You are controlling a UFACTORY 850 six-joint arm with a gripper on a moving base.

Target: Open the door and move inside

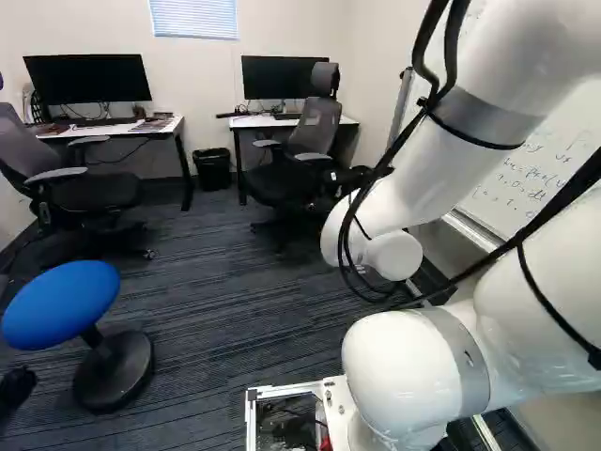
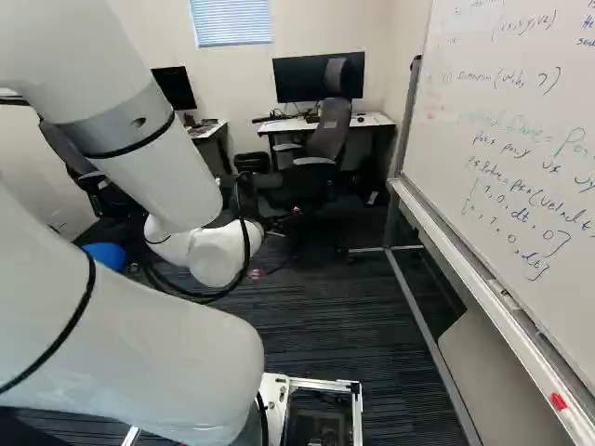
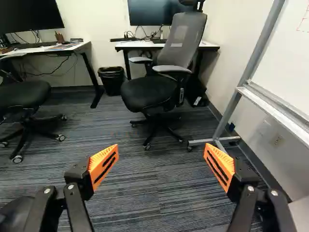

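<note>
Orange-padded, my gripper stands wide. Office chair: obstacle ahead. Relative to the chair: desk, behind; black bin, beside; whiteboard stand, near its wheels.

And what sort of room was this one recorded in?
Probably a small office: desks with monitors, wheeled swivel chairs, and a whiteboard covered in handwritten notes.

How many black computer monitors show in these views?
2. One wide black monitor is above the left white-topped desk in the left base view; the other black monitor is above the second white-topped desk. Others could be hidden.
</note>
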